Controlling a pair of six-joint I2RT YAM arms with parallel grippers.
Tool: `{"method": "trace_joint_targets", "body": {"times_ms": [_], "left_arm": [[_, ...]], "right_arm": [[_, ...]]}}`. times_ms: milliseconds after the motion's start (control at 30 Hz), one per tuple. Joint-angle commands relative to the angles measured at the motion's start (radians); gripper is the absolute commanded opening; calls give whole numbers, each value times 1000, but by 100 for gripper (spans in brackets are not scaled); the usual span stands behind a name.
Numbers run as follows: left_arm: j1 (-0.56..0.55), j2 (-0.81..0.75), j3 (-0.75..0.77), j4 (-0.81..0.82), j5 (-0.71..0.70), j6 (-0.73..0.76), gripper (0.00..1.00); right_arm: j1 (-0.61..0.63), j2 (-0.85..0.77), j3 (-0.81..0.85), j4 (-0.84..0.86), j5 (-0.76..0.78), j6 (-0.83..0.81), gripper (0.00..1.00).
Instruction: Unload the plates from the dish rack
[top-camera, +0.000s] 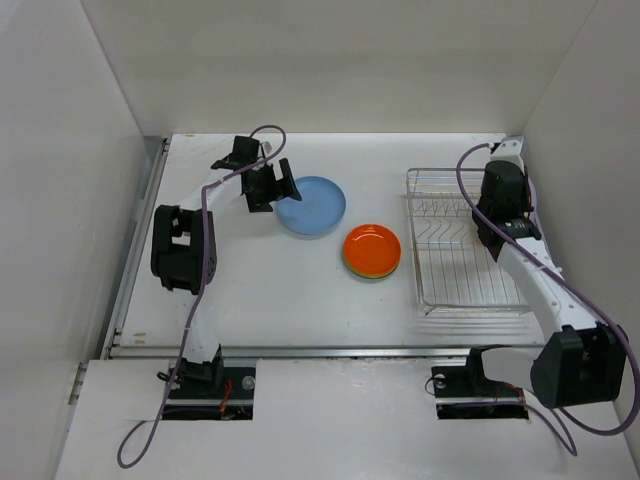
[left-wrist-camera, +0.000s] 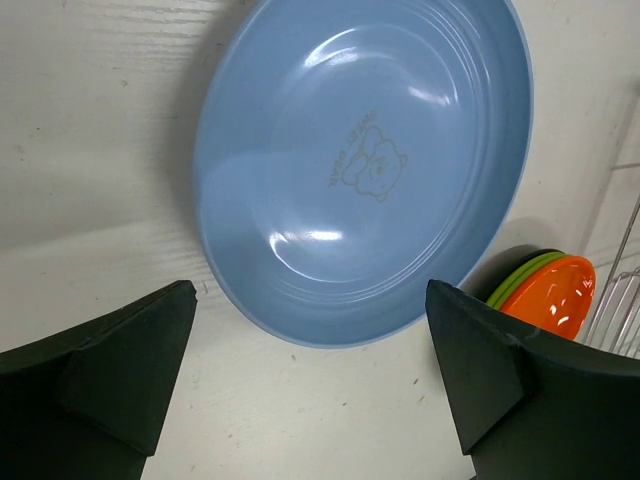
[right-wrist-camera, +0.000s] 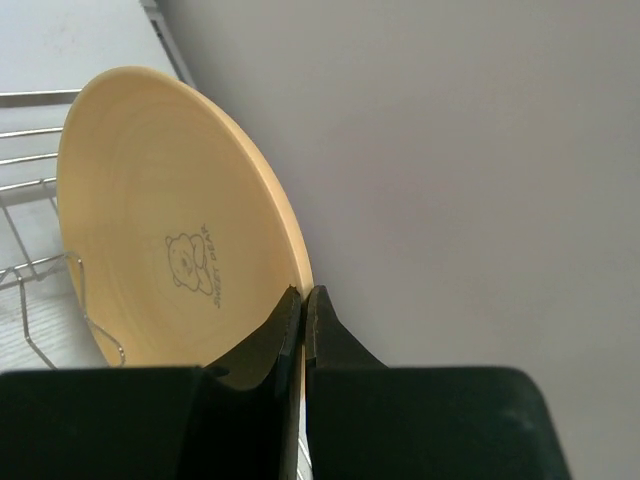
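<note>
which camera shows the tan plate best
Right wrist: the tan plate fills the frame, upright in the dish rack, its rim pinched by the right gripper. The top view hides it under that arm; the left wrist misses it.

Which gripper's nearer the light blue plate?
Left. The left gripper hangs open at the edge of the light blue plate; the right gripper is across at the dish rack, pinching the tan plate.

light blue plate (left-wrist-camera: 360, 170), orange plate (left-wrist-camera: 550, 295) on green plate (left-wrist-camera: 515, 275) nearby, left gripper (left-wrist-camera: 310, 310) spread wide

White table (top-camera: 280, 290): blue plate (top-camera: 311, 205), orange-topped plate stack (top-camera: 372, 250), dish rack (top-camera: 465, 285).
</note>
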Motion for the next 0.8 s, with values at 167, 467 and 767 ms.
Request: {"method": "trace_joint_targets", "body": {"times_ms": [167,467,767], "left_arm": [[0,-61,13,12,39,7,99],[0,-61,13,12,48,7,99],[0,-61,13,12,48,7,99]], "right_arm": [[-5,-87,3,206,82,-45,0],[-5,-73,9,113,-23,-2,0],[17,-53,18,25,-111,17,0]]}}
